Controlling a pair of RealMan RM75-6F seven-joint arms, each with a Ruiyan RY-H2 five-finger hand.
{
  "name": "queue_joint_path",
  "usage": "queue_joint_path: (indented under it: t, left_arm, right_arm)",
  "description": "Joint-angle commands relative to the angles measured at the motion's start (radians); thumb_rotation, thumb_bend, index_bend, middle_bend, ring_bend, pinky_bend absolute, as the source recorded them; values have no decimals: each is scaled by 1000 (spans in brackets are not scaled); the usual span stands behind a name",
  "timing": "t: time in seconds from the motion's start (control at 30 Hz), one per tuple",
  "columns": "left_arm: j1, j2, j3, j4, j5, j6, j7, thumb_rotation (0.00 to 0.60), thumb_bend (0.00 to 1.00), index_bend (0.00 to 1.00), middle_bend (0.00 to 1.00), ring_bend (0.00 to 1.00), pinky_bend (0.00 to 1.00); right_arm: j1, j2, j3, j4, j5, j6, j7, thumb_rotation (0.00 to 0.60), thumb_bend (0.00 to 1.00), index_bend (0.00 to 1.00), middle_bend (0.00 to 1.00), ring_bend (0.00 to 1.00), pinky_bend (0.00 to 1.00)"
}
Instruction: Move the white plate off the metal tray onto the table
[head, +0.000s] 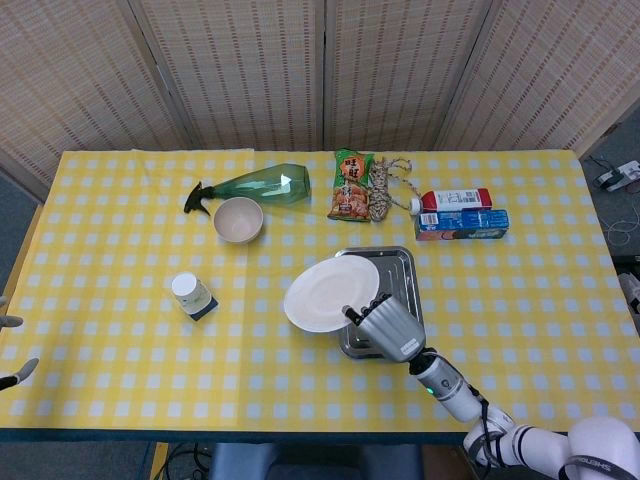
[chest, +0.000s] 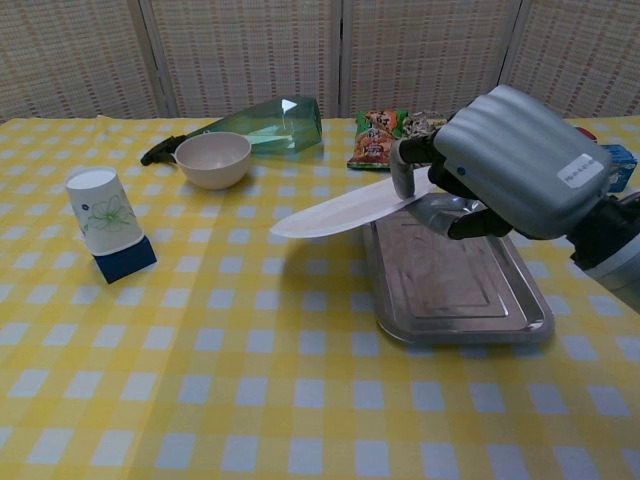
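Observation:
My right hand (chest: 500, 165) (head: 385, 325) grips the white plate (chest: 345, 210) (head: 322, 293) by its right rim and holds it in the air, tilted. The plate hangs past the left edge of the metal tray (chest: 455, 285) (head: 385, 265), mostly over the yellow checked table (chest: 200, 380). The tray lies bare on the table. Only the fingertips of my left hand (head: 12, 350) show, at the far left edge of the head view, apart and holding nothing.
A paper cup (chest: 103, 212) on a blue block stands at the left. A beige bowl (chest: 212, 158) and a lying green spray bottle (chest: 260, 122) are at the back left. A snack bag (chest: 378, 138), rope and cartons (head: 458, 212) lie behind the tray.

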Motion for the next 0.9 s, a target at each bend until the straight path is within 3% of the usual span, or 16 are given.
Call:
queue_joint_path:
  t: [0.03, 0.37, 0.5, 0.67, 0.77, 0.9]
  left_arm:
    - [-1, 1, -5, 6, -11, -4, -6, 600, 0, 465, 205, 259, 564]
    - [2, 6, -14, 18, -25, -3, -20, 600, 0, 466, 207, 260, 564]
    - [3, 6, -14, 17, -23, -2, -19, 600, 0, 466, 207, 260, 564]
    - [4, 5, -11, 16, -16, 0, -13, 600, 0, 466, 207, 260, 564]
    - [4, 4, -9, 14, -12, 1, -8, 600, 0, 466, 207, 260, 564]
    - [5, 3, -7, 12, -8, 3, -2, 600, 0, 466, 208, 260, 564]
  right_arm:
    - [35, -47, 12, 45, 12, -34, 39, 600, 367, 578, 1000, 1000, 1000]
    - [118, -173, 25, 177, 32, -85, 133, 600, 360, 578, 1000, 1000, 1000]
    - [129, -188, 20, 167, 44, -102, 157, 600, 276, 568, 1000, 1000, 1000]
    - [134, -159, 6, 89, 63, -145, 139, 600, 22, 357, 1000, 1000, 1000]
    - [127, -112, -4, -1, 81, -181, 99, 600, 0, 221, 1000, 1000, 1000]
    - [102, -29, -13, -141, 105, -203, 17, 600, 0, 172, 999, 1000, 1000]
